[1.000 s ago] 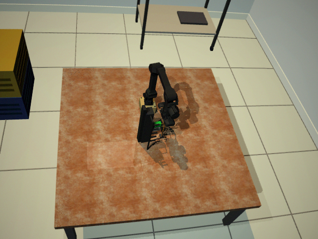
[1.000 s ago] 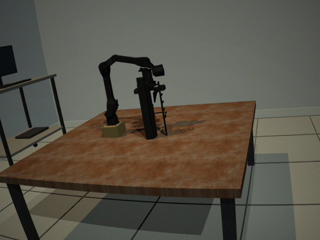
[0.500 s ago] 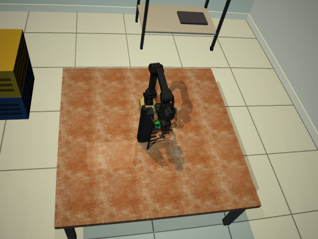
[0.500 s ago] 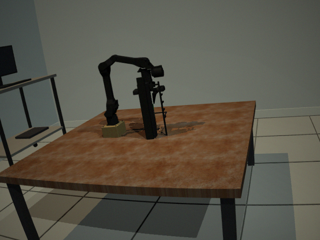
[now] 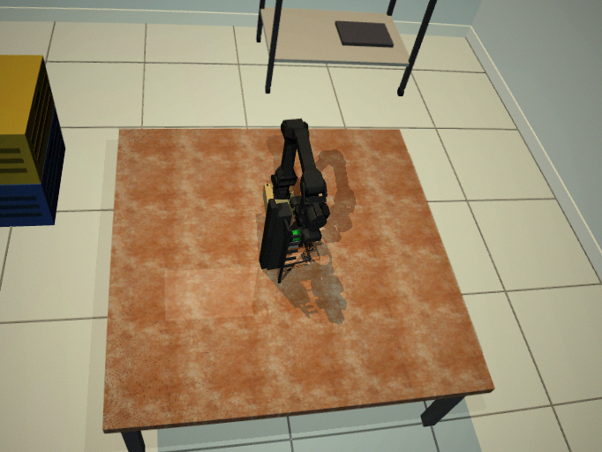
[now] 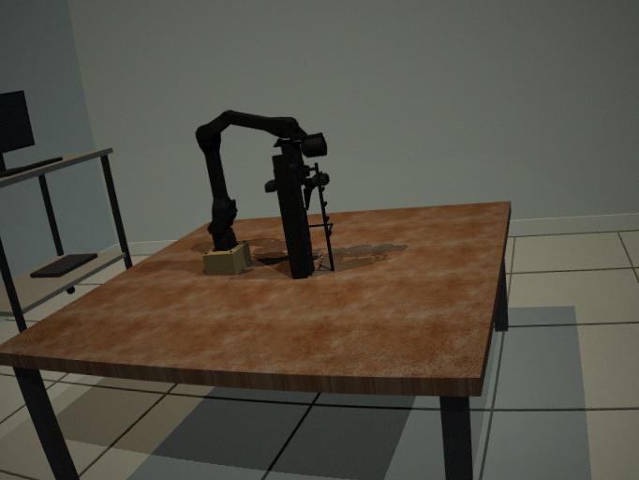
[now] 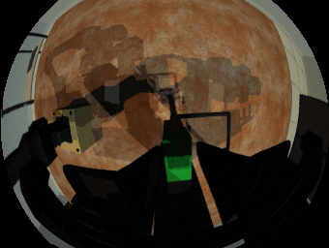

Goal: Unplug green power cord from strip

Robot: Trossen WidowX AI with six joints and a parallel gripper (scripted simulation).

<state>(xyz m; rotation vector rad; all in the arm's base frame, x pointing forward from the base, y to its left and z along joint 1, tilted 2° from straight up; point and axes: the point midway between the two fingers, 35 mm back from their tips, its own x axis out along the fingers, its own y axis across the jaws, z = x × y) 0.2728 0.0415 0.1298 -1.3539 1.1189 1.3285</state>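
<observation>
A tall black power strip stands upright on the table; it also shows in the exterior view. The green plug sits in its side face, high up. Black plugs and thin cords run down the same face below it. My gripper reaches down beside the strip. In the wrist view the green plug lies between my two dark fingers. The fingers are partly open, one on each side of the plug, and not clamped on it. The green cord is hard to make out.
The arm's tan base block stands just behind the strip. A shelf cart with a dark pad is beyond the table's far edge. A yellow and blue cabinet stands on the floor at the left.
</observation>
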